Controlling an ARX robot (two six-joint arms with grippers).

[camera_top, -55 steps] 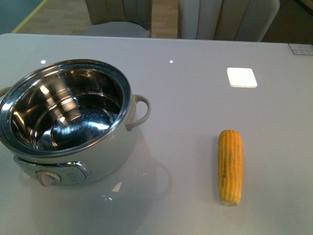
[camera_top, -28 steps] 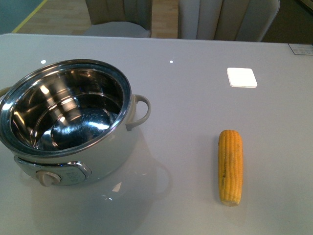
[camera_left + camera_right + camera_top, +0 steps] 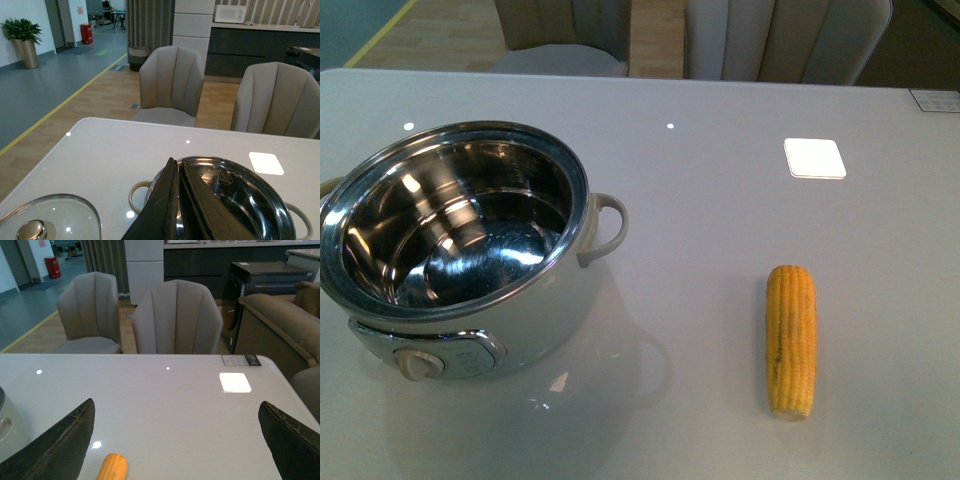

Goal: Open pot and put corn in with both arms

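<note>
- Table (image 3: 700, 200): pale grey, glossy top; ceiling lights reflect as small white dots.
- Square white patch (image 3: 814, 158): a ceiling light's reflection in the table top, toward its far right part.
- Printed card (image 3: 935, 99): small, at the table's far right corner; text unreadable.
- Chairs: two beige, channel-backed and upholstered, at the table's far edge, one to the left (image 3: 560, 35), one to the right (image 3: 785, 40).
- Yellow line (image 3: 60, 104): divides the wood flooring from the grey flooring.
- Potted plant (image 3: 21, 30): green, in a tall brass-coloured planter by the wall.
- Red bin (image 3: 86, 34): further back.
- Woven basket (image 3: 138, 52): at the foot of the dark curtains (image 3: 150, 22).
- Kitchen counter (image 3: 260, 47): dark fronts, with a white box-shaped appliance (image 3: 230, 13) on top.
- Sofa (image 3: 280, 325): brown, to the right of the table.
- Black cabinet (image 3: 265, 280): beyond the sofa.
</note>
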